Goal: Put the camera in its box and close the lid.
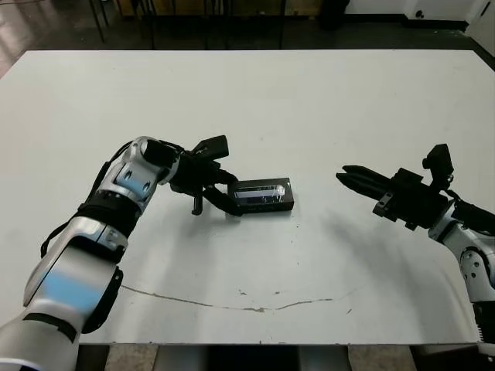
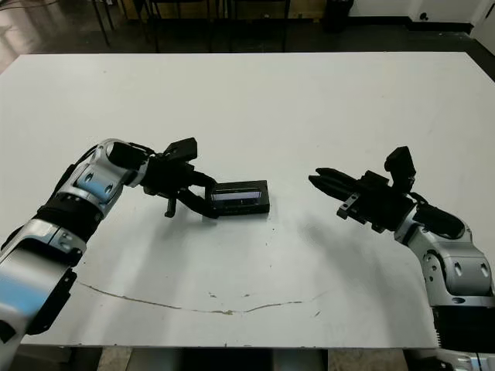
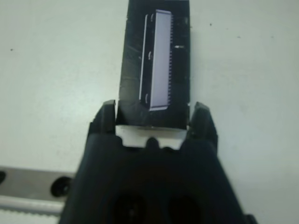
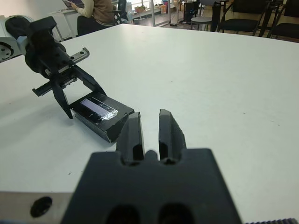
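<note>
The box point(image 1: 264, 196) lies near the table's middle with the black lid point(image 3: 155, 56) flat on top of it. A pale lilac strip is part of a picture printed on the lid. I cannot tell the camera apart from it, so the camera is hidden. My left gripper point(image 3: 154, 114) reaches in from the left, and its fingertips point(image 3: 108, 116) press both long sides of the box's near end. My right gripper point(image 1: 341, 175) hovers to the right of the box, well apart from it. It points at the box, shut with nothing in it.
The white table point(image 1: 309, 100) has a thin dark crack line point(image 1: 232, 305) near its front edge. Chairs and a seated person point(image 4: 96, 11) show beyond the far edge in the right wrist view.
</note>
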Available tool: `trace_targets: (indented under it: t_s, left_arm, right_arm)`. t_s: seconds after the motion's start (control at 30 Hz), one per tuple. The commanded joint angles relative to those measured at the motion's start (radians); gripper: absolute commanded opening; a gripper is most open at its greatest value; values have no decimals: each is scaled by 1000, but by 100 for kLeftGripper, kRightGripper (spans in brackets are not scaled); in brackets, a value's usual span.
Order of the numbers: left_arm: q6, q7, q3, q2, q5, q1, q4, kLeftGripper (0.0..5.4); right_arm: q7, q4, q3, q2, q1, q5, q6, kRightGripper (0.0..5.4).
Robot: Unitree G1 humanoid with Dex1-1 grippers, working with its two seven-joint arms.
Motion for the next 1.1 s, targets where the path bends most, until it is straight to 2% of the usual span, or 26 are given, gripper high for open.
trace_targets:
  t_s: [0.03,0.2,0.3,0.43,0.6,0.73,0.8,0.9,1.0,1.1]
  left_arm:
    - [-39,40,35,62,-7,47,-36,122]
    - [-49,14,89,124,-79,129,-144,124]
    - [-13,2,138,177,-142,201,-257,133]
    - [108,2,197,255,-221,281,-402,220]
    - [176,6,247,327,-280,332,-494,339]
    - [221,28,271,337,-322,351,-534,435]
    - [262,87,302,316,-354,373,-575,481]
    - [308,279,376,231,-399,436,-679,539]
    - [293,504,418,109,-399,492,-779,518]
    - [261,650,415,-3,-407,522,-853,452]
  right_arm:
    - [-10,-2,-3,6,17,5,23,0]
    - [2,2,-3,3,19,5,3,0]
    - [-17,-19,-3,-2,26,7,30,0]
    - [-24,-31,-4,1,28,11,40,0]
    - [-24,-24,1,1,22,3,28,0]
    - [-18,-18,2,2,17,8,32,0]
    - [-22,-23,4,1,17,3,30,0]
    - [-13,-16,1,1,14,9,29,0]
    - [-8,-9,-4,5,15,13,18,0]
    - [-7,-10,-6,4,16,15,14,0]
